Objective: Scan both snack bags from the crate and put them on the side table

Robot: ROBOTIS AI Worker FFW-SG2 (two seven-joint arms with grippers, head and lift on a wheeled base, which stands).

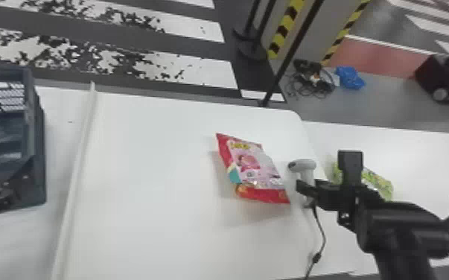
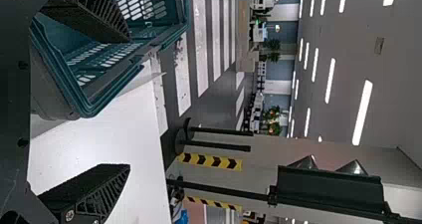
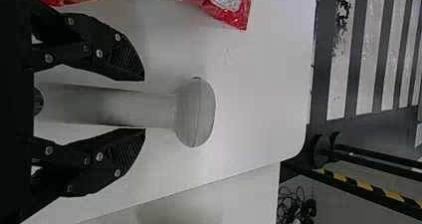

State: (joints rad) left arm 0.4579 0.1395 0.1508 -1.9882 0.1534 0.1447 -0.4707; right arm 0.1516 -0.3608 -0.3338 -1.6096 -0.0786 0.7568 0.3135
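Head view: the pink-red snack bag (image 1: 251, 164) lies flat on the work table (image 1: 149, 178), just beside the scanner (image 1: 303, 164). The green snack bag (image 1: 379, 182) is on the side table (image 1: 428, 156), partly behind the right gripper (image 3: 144, 104).
Right wrist view: the fingers of this gripper are apart, with the scanner's handle between them. A narrow gap is visible at one finger; in the head view the arm covers much of this place.
Left wrist view: the left gripper (image 2: 129, 102) has its fingers wide apart and nothing between them, near the crate (image 1: 38, 145). This spread is clearer here than from the head.
Scanner handle: if the fingers close unevenly, one may push it first, and the scanner could turn or tip.
Cable (image 1: 322, 234): it runs toward the robot's side, so a lift might pull it tight, or catch it on the arm.
Pink-red bag: its wrinkled, shiny film may spoil the reading, or the code may be underneath; I cannot tell where the code is.
Green bag: a low swing of the right arm could brush it along the side table.
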